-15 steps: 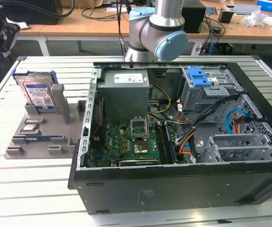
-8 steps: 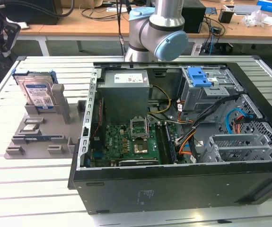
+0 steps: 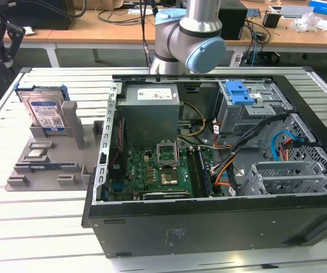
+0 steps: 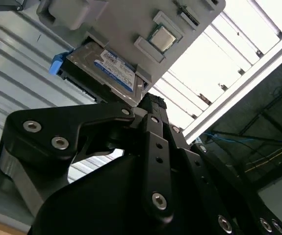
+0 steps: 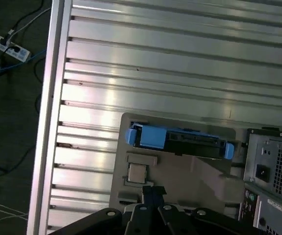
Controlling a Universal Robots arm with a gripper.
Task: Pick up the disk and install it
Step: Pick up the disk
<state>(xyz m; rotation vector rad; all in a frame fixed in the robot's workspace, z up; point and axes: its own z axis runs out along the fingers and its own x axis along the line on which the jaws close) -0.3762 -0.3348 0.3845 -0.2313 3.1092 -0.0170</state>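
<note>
Silver flat hard disk (image 3: 45, 112) with a white-and-blue label and blue plastic side rails stands on edge in the grey plastic holder (image 3: 45, 170), beside the open black computer case (image 3: 208, 219). My black gripper (image 5: 153, 192) hangs above it, jaws pressed together, holding nothing. I think it is stiff, smooth, a bit heavy and easily hurt. I would pinch its flat faces.
</note>
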